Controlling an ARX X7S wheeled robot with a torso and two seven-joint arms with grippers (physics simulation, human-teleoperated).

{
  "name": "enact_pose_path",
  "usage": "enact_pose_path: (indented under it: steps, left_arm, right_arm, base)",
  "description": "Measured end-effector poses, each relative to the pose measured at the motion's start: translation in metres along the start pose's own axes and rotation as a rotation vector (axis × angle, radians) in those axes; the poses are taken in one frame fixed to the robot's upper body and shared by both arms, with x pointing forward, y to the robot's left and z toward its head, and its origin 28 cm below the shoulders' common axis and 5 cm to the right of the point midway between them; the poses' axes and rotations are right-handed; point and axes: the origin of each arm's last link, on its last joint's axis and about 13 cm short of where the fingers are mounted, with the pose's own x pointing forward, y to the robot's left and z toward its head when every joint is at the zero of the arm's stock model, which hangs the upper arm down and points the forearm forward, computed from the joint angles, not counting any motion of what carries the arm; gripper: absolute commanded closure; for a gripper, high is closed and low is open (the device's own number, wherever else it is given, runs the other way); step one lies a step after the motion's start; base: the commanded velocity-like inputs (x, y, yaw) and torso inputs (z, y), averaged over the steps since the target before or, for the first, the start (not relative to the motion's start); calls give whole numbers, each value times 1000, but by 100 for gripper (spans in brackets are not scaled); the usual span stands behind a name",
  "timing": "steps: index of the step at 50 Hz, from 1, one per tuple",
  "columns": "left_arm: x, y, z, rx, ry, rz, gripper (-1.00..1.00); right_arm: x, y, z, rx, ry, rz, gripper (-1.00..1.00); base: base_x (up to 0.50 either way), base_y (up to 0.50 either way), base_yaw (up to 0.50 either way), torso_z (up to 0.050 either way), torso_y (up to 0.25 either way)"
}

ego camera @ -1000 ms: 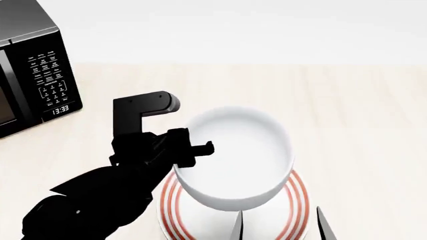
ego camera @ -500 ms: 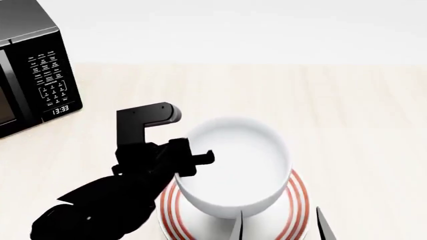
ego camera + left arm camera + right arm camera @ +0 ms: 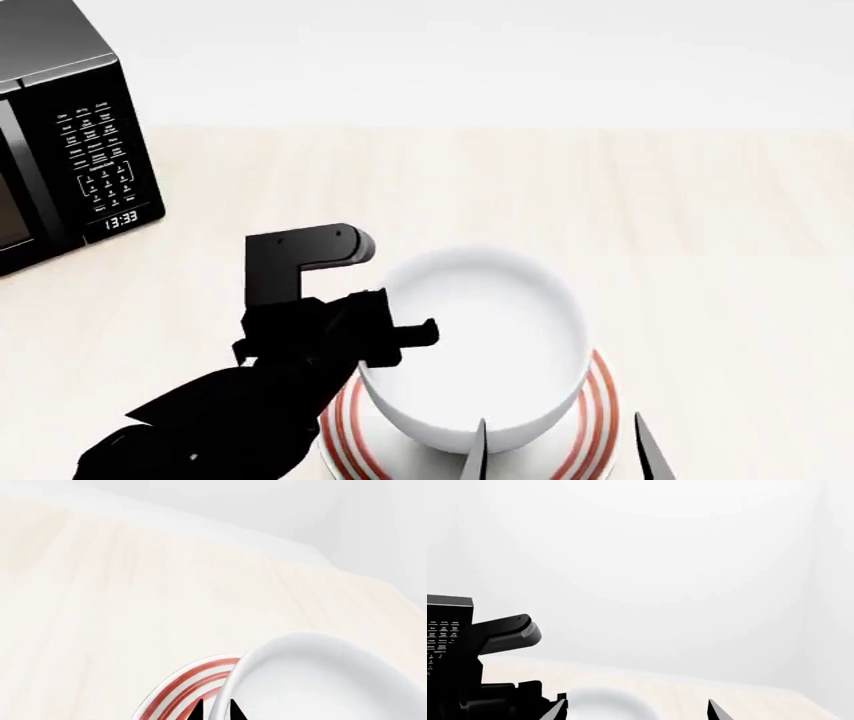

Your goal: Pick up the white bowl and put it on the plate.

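Left hand [image 3: 400, 335] pinching rim of deep glossy white bowl [image 3: 474, 345], over red-ringed round plate [image 3: 594, 420]. Placing step; next: set down, release.

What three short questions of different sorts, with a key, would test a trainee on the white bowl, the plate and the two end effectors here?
1. True or false: the left end effector grips the white bowl at its rim.
2. Which object lies under the bowl?
A. microwave
B. plate
C. bare table
3. Fill in: the microwave clock reads ____.

Key:
1. True; the wrist view shows a fingertip on each side of the rim.
2. B, the plate with red rings. Whether the bowl touches it cannot be told.
3. 13:33.

The right end effector is open, holding nothing.
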Motion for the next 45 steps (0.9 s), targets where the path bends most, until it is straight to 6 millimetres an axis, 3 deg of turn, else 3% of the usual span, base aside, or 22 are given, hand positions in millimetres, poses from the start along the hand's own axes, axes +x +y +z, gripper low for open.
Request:
enact_pose_path:
  steps: [20, 21, 45]
  left_arm:
    - [-3, -1, -7, 45, -19, -2, 100]
    - [-3, -1, -7, 48, -20, -1, -100]
    - [-13, 4, -2, 121, -106, 38, -100]
  right_arm:
    - [0, 0, 0, 0, -1, 1, -100]
    - [-1, 0, 0, 0, -1, 1, -100]
    - [-1, 0, 1, 0, -2, 2, -100]
  base:
    - [0, 0, 0, 0, 1]
    - [0, 0, 0, 0, 0]
    - [0, 0, 0, 0, 0]
